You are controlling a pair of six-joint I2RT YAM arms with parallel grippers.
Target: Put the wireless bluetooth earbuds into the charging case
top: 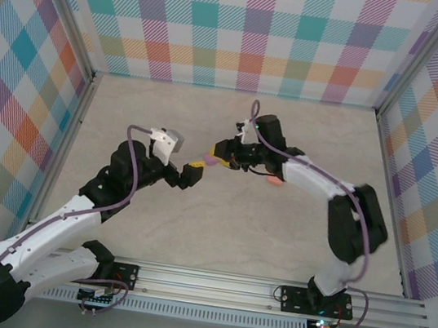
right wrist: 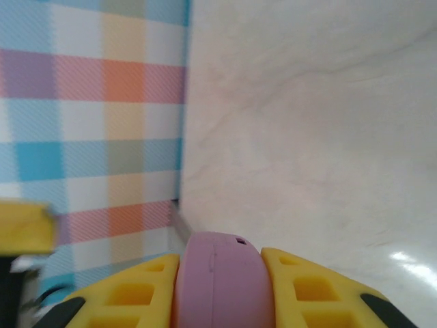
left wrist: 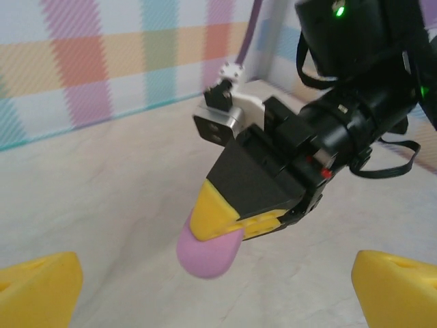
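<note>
The right gripper (left wrist: 232, 222) has its jaws clamped on a purple charging case (left wrist: 208, 254), held above the desk (top: 233, 232). The left gripper (top: 188, 174) has its jaws wide, just beside the case. A small salmon-orange piece (top: 276, 182) lies under the right arm (top: 315, 182).

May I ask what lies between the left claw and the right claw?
A purple case, pinched by the right claw, shown in the left wrist view.

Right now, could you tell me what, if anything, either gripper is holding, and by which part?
The right gripper pinches a purple rounded case across its sides, one end protruding; the left gripper is open and empty.
</note>
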